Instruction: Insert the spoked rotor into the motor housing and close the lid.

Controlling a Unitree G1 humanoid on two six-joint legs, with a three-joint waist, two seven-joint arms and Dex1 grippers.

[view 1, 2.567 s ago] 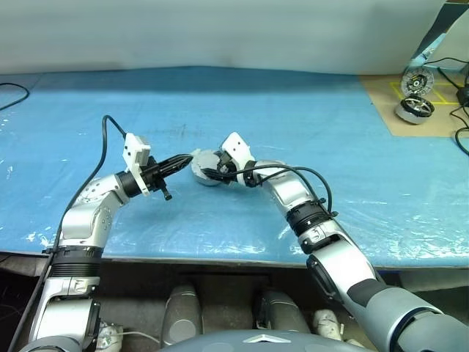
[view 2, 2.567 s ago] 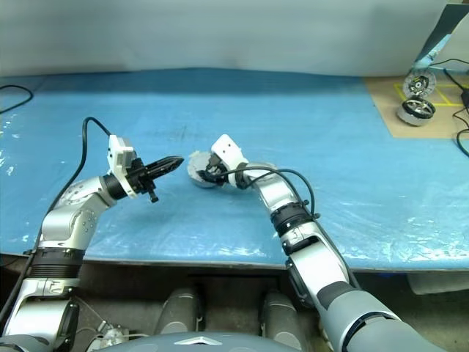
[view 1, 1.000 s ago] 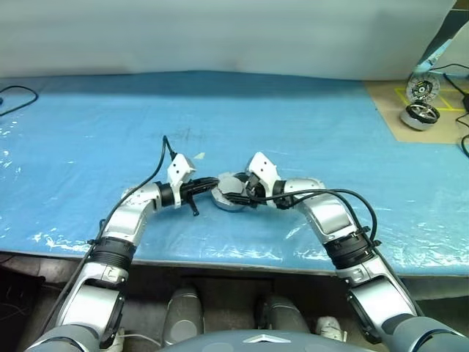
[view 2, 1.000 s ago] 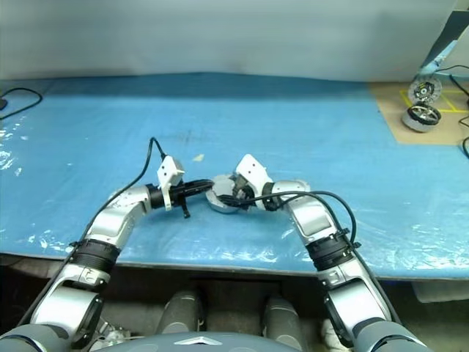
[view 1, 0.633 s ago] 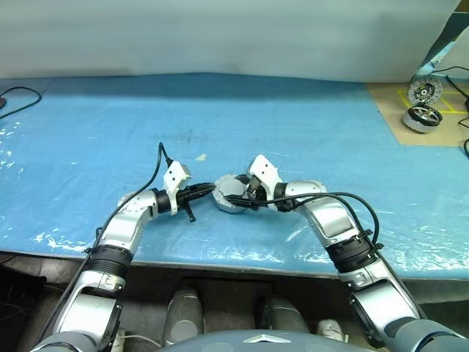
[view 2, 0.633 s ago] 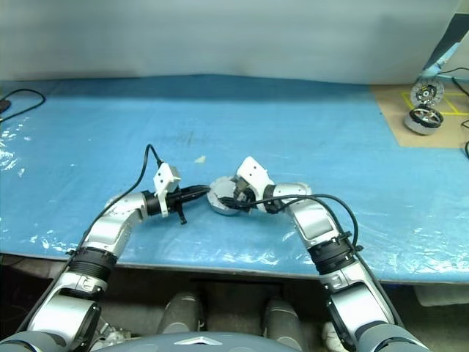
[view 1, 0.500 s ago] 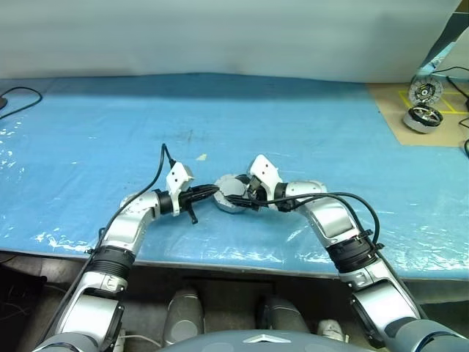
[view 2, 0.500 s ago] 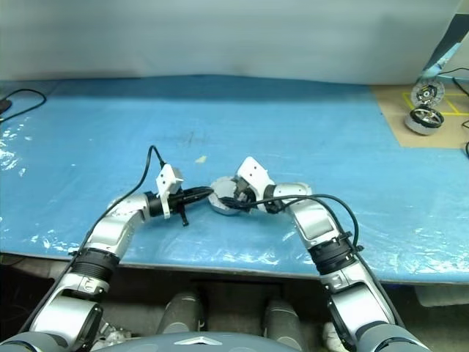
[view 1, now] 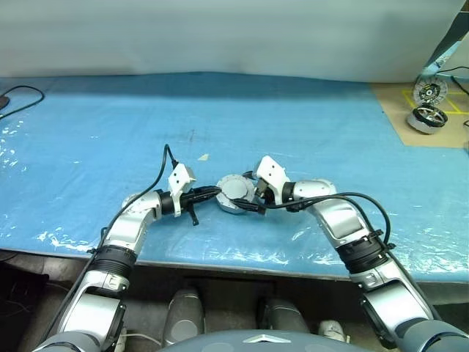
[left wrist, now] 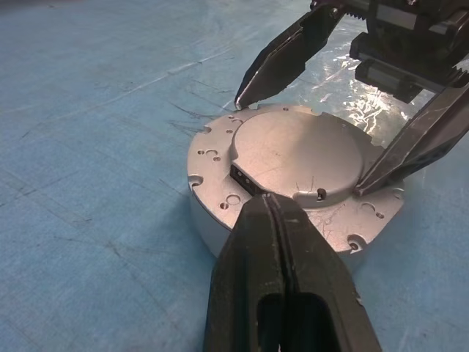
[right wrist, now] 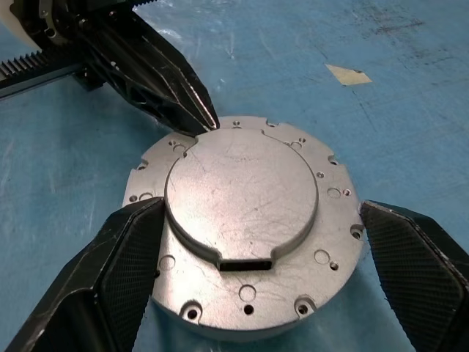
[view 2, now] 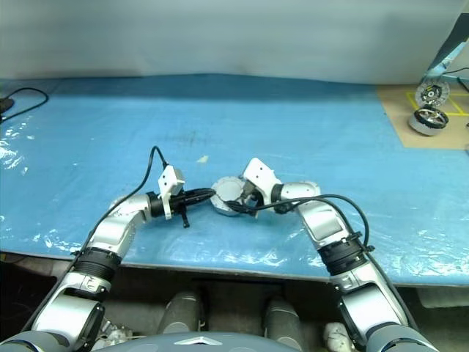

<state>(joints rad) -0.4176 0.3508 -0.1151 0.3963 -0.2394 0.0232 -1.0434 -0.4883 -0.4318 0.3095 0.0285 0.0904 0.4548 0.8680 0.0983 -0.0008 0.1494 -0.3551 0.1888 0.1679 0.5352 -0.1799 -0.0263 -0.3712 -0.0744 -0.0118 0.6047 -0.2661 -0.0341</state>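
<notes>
The right gripper [right wrist: 253,271] stands wide open, its two ribbed black fingers [right wrist: 110,279] set one on each side of the motor housing [right wrist: 245,220], beside its rim and gripping nothing. One finger lies close against the housing's edge; the other stands just clear of it. From the opposite side, the left gripper [left wrist: 272,213] is fully closed, its two fingers pressed flat together into one black wedge, and its tip rests on the upper edge of the housing, holding nothing.

The motor housing sits flat on the blue table cover [view 1: 293,117], between the two grippers. Its top is closed off by a plain silver cover: a raised smooth disc with a small rectangular notch in its edge, ringed by a flange with small holes. The windings and anything inside the housing are hidden under this cover.

A small pale scrap [view 1: 204,156] lies on the cover just beyond the housing, on the left gripper's side. Well away from the housing, past the right arm and at the far corner of the table, a brown board [view 1: 425,110] carries two more parts: a dark-rimmed spoked rotor [view 1: 426,117] lying near the board's edge, and behind it a ribbed silver disc [view 1: 429,91] standing upright. A black cable [view 1: 18,99] loops at the far edge on the left gripper's side, well apart from the housing.
</notes>
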